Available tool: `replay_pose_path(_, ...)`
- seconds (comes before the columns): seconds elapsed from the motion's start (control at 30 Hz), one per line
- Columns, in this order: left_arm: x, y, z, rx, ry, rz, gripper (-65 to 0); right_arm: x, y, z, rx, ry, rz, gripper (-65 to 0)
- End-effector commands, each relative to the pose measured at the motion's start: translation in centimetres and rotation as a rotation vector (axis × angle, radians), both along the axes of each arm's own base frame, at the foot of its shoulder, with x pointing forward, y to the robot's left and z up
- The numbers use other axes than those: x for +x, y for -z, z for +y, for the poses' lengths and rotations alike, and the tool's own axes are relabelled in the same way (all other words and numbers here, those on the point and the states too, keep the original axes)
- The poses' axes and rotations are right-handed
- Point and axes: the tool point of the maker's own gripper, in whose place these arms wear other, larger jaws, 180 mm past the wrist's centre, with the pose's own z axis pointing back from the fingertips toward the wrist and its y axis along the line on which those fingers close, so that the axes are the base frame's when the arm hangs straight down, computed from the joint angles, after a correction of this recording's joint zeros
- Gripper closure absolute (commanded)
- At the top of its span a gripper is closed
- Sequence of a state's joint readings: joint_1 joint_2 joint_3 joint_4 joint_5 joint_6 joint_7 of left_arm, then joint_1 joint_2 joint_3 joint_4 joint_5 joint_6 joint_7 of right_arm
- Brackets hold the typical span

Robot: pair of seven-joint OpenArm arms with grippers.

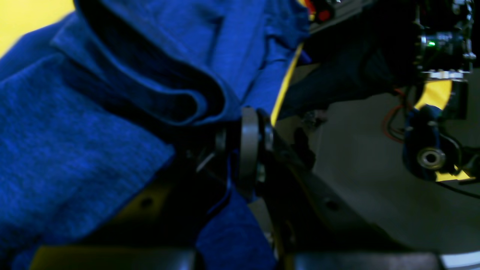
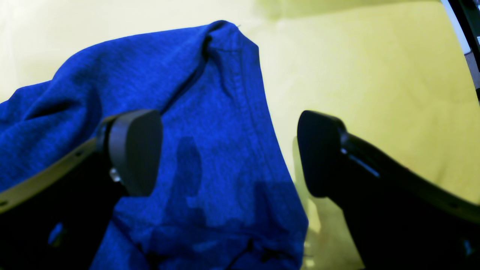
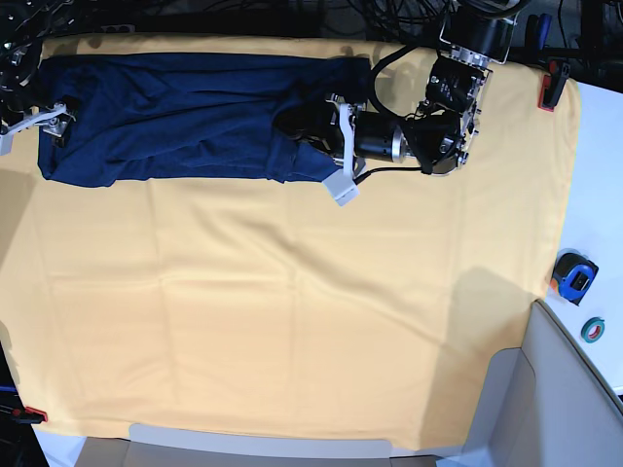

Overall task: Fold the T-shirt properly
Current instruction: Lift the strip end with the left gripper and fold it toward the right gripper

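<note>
while spread over the t-shirt [image 2: 225, 123], right end effector [image 2: 230, 153]; left end effector [image 1: 245, 150] pinching fabric.

We see the T-shirt [image 3: 185, 117] lying as a long dark band along the far edge of the yellow cloth [image 3: 292, 321]. Our left gripper [image 3: 329, 131] lies at its right end, fingers in the fabric; our right gripper [image 3: 44, 122] sits at its left end. A red clamp [image 3: 551, 86] bites the cloth's right edge. A tape measure [image 3: 574, 275] and tape roll [image 3: 594, 329] rest beyond it.
</note>
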State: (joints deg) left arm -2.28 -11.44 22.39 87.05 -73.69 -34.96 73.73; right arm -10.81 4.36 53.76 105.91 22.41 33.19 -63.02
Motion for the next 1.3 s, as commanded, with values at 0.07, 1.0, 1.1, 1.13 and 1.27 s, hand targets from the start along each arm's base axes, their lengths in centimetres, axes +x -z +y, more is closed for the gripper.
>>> replay_pose_path(0.07, 0.2, -1.5, -1.2, -0.060, 0.008, -0.028, 0.0, 0.5, -1.1, -0.4, -0.025, -0.005, -0.037, -55.2)
replay_pose_path(1.0, 3.3, -2.6, -5.0, -0.125, 0.011, -0.031, 0.0, 0.5, -0.7, -0.1, -0.016, -0.010, -0.029, -55.2)
replay_pose_path(1.1, 3.4, -2.6, -5.0, -0.127, 0.007, -0.032, 0.0, 0.5, -0.7, 0.0, -0.014, -0.010, -0.030, -55.2)
replay_pose_path(1.13, 3.4, -2.7, -5.0, -0.129, 0.007, -0.032, 0.0, 0.5, -0.7, 0.0, -0.014, -0.010, -0.030, -55.2)
replay_pose_path(1.27, 3.4, -2.7, -5.1, -0.131, 0.006, -0.033, -0.1, 0.4, -0.1, 0.0, 0.004, -0.005, -0.021, -55.2)
